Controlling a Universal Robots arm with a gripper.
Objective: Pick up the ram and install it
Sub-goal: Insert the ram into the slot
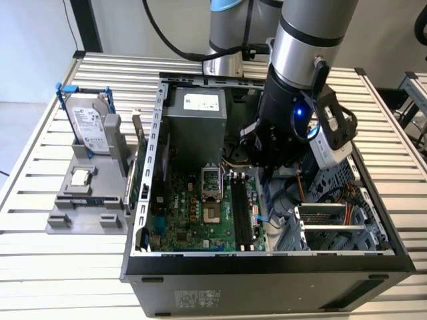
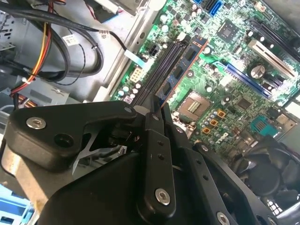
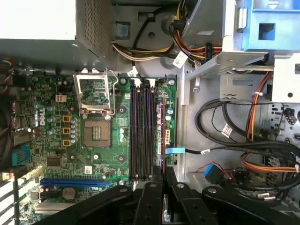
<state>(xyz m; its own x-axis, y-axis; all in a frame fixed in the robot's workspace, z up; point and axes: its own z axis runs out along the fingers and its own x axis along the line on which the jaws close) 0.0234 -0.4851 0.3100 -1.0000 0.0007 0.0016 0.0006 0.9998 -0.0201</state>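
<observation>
The ram (image 2: pixel 185 63) is a long narrow board with dark chips, and my gripper (image 2: pixel 157 107) is shut on one end of it. In the first wrist view the ram (image 3: pixel 162 140) shows edge-on, reaching out from the gripper (image 3: pixel 163 183) over the green motherboard (image 3: pixel 93 159). It runs parallel to the long black memory slots (image 3: pixel 140 136), just to their side. I cannot tell whether it touches the board. In the exterior view the gripper (image 1: pixel 267 163) hangs inside the open computer case (image 1: pixel 267 267), just behind the slots (image 1: pixel 241 210).
The silver hard drive (image 1: pixel 90 123) stands in a grey fixture at the exterior view's left. The power supply (image 1: pixel 197 113) sits at the back of the case, beside the processor socket (image 3: pixel 96 133). Bundled cables (image 3: pixel 243 140) and a drive cage (image 1: pixel 333 223) crowd the right side.
</observation>
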